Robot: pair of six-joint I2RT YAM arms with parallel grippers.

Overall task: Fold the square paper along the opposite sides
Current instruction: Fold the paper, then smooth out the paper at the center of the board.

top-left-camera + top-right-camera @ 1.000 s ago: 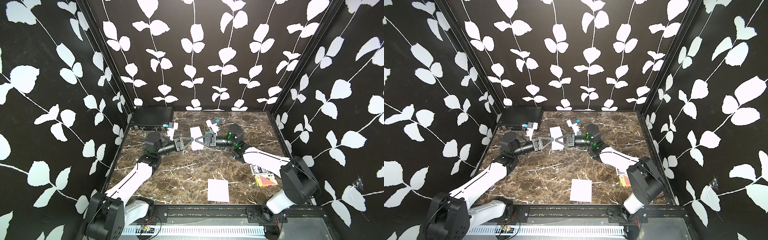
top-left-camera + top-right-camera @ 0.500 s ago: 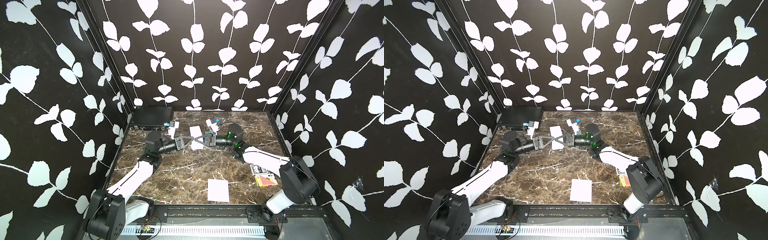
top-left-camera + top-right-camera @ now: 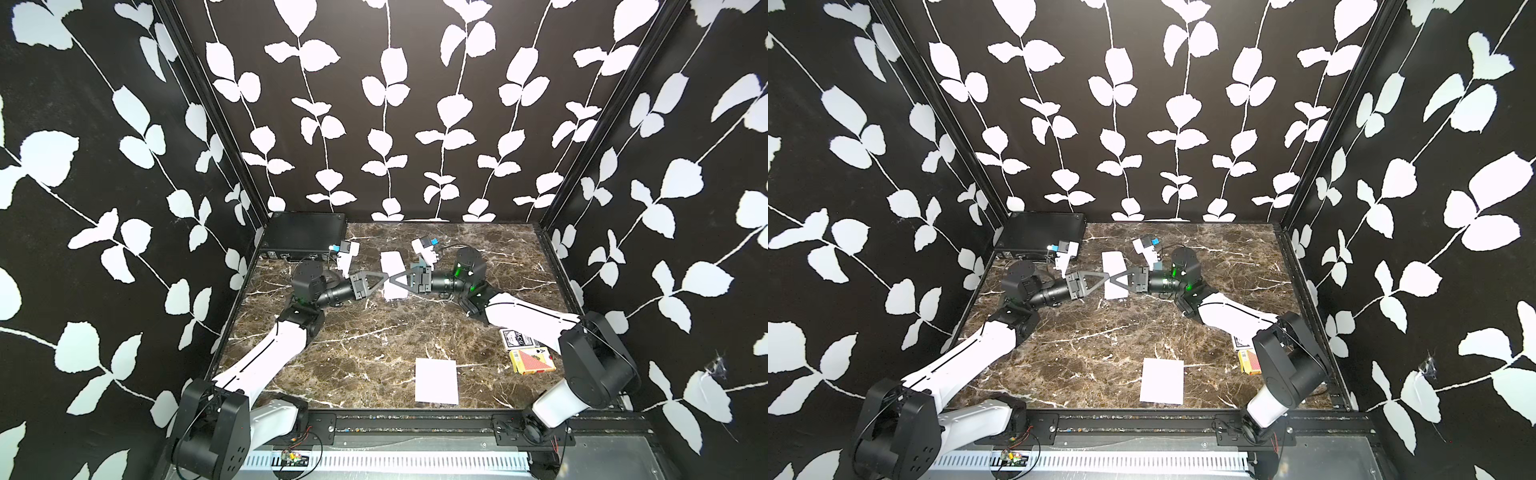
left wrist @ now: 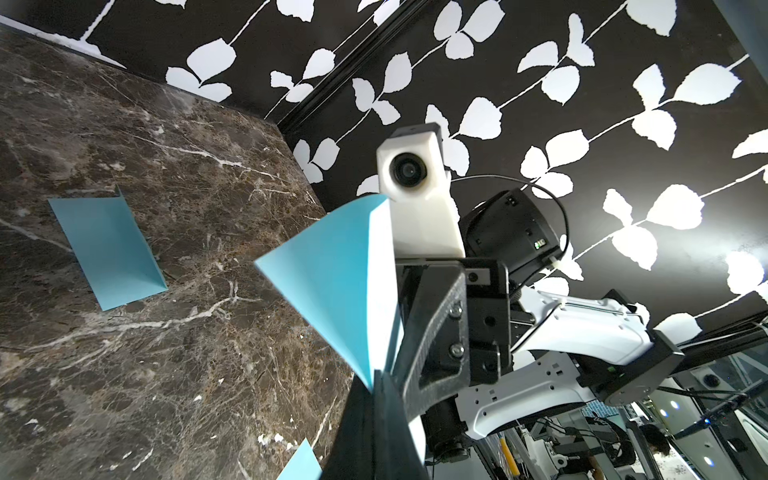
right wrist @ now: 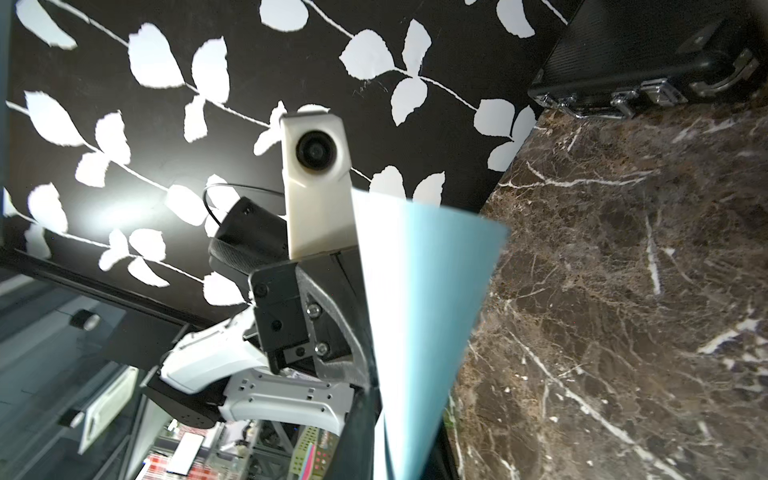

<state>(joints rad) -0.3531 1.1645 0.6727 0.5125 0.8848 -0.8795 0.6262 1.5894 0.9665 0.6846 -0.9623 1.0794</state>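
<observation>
The square paper point(image 3: 392, 266) point(image 3: 1113, 270) hangs above the marble table point(image 3: 374, 332) at the back middle, as a narrow strip bent double. It looks white in both top views, light blue on one face point(image 4: 332, 282) and white on the other point(image 5: 424, 291) in the wrist views. My left gripper point(image 3: 387, 275) point(image 3: 1108, 277) point(image 4: 376, 374) reaches in from the left and is shut on the paper's upper edge. My right gripper point(image 3: 395, 279) point(image 3: 1114, 280) point(image 5: 386, 399) meets it tip to tip from the right. Its jaws stand on either side of the sheet, which hides whether they pinch it.
A second sheet point(image 3: 436, 381) point(image 3: 1162, 381) point(image 4: 108, 249) lies flat near the table's front edge. Two card boxes point(image 3: 528, 353) sit by the right arm's base. A black case point(image 3: 305, 235) point(image 5: 648, 62) fills the back left corner.
The left gripper has come in a little from the left and closed on the paper's edge. The right gripper and the paper stay where they were.
</observation>
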